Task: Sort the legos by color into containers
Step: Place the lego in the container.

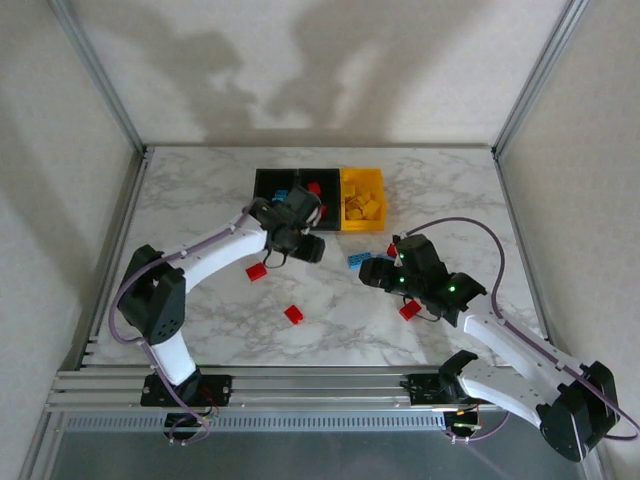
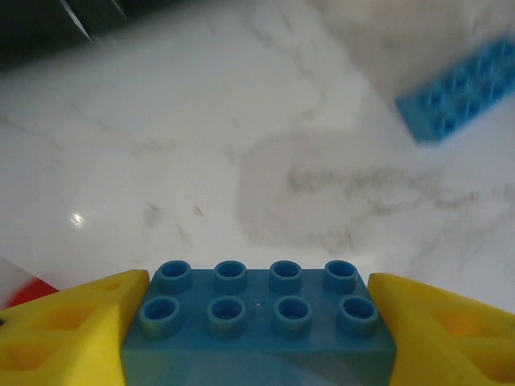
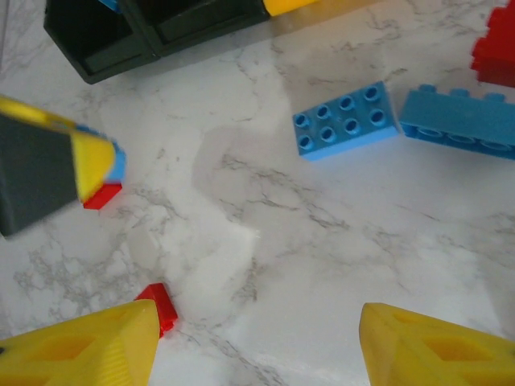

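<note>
Legos first: the blue brick [image 2: 261,310] I am sorting sits crosswise between the fingers [image 2: 72,330] of my left end effector [image 2: 257,283]. Its studs face the wrist camera and both yellow pads press on its short ends, so it cannot twist. That end effector is closed only as far as the brick's length allows.

Seen from above, this grip sits just on the near side of the containers [image 1: 260,185], in front of the two black bins. The brick has left the bench [image 1: 200,200]. The black bin farthest from the yellow bin [image 1: 345,226] has a blue piece in it, the middle one a red, and the yellow one yellows. I judge the brick is held this close so the carry is short.

My left arm reaches forward and across from its base, elbow bent, wrist pitched down toward the containers.

My right end effector [image 3: 257,322] hangs off the containers' yellow end, somewhat nearer me, fingers spread wide with nothing between them. Ahead of it two more blue bricks [image 3: 346,121] lie side by side. I judge it is poised open to come down on one.

Loose red bricks [image 1: 293,314] lie well apart, nearer me than the containers.

The right arm stretches forward and inward, wrist bent to look down
</note>
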Robot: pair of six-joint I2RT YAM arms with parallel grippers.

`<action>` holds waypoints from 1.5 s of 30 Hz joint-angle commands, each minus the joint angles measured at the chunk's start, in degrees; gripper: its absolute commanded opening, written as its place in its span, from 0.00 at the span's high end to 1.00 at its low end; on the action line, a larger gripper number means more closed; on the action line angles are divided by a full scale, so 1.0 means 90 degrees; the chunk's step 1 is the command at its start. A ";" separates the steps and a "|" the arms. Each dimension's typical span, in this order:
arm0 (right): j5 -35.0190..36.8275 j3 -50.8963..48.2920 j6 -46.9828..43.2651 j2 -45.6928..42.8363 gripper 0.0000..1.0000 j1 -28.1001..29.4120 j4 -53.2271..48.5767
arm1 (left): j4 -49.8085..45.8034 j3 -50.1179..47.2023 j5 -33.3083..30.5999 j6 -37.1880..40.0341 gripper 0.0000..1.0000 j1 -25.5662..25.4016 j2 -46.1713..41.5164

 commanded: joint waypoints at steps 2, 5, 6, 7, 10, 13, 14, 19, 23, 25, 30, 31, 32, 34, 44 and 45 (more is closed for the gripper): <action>-0.0084 0.0352 0.0072 0.0321 0.34 0.0210 0.0545 | -0.0199 0.0978 -0.0303 -0.0061 0.46 0.0614 0.0275; 0.0032 0.0376 0.0161 0.0407 0.34 0.0427 0.0607 | -0.0213 0.1707 -0.0268 -0.0331 0.46 0.1010 0.0771; 0.0078 0.0369 0.0185 0.0404 0.34 0.0479 0.0606 | -0.0226 0.1916 -0.0271 -0.0411 0.46 0.1106 0.0927; 0.0126 0.0355 0.0223 0.0391 0.34 0.0510 0.0608 | -0.0194 0.2117 -0.0294 -0.0513 0.46 0.1207 0.1091; 0.0196 0.0251 0.0332 0.0264 0.35 0.0572 0.0581 | -0.0141 0.2627 -0.0361 -0.0771 0.46 0.1435 0.1551; 0.0294 0.0209 0.0398 0.0114 0.35 0.0594 0.0448 | -0.0298 0.3199 -0.0578 -0.0970 0.46 0.1560 0.2100; 0.0337 0.0221 0.0406 0.0071 0.35 0.0600 0.0385 | -0.0322 0.3368 -0.0673 -0.1028 0.46 0.1588 0.2271; 0.0532 0.0199 0.0468 -0.0061 0.34 0.0607 0.0140 | -0.0503 0.4134 -0.1201 -0.1223 0.45 0.1648 0.2979; 0.0562 0.0110 0.0593 -0.0140 0.35 0.0614 0.0139 | -0.0720 0.4657 -0.1346 -0.1354 0.45 0.1750 0.3456; 0.0591 0.0109 0.0611 -0.0158 0.35 0.0617 0.0106 | -0.0698 0.4709 -0.1326 -0.1395 0.44 0.1785 0.3560; 0.0626 0.0220 0.0583 -0.0066 0.35 0.0613 0.0029 | -0.0666 0.4711 -0.1404 -0.1501 0.44 0.1864 0.3692; 0.0629 0.0237 0.0580 -0.0033 0.35 0.0617 0.0028 | -0.0668 0.4718 -0.1394 -0.1493 0.44 0.1869 0.3719; 0.0622 0.0254 0.0560 -0.0012 0.35 0.0618 0.0027 | -0.0658 0.4713 -0.1380 -0.1487 0.43 0.1865 0.3724; 0.0622 0.0272 0.0556 0.0042 0.35 0.0613 0.0032 | -0.0668 0.4745 -0.1333 -0.1474 0.36 0.1865 0.3753; 0.0602 0.0337 0.0511 0.0157 0.35 0.0618 0.0076 | -0.0647 0.4721 -0.1058 -0.1411 0.27 0.1846 0.3383; 0.0610 0.0344 0.0499 0.0166 0.35 0.0615 0.0067 | -0.0659 0.4699 -0.1022 -0.1409 0.27 0.1833 0.3307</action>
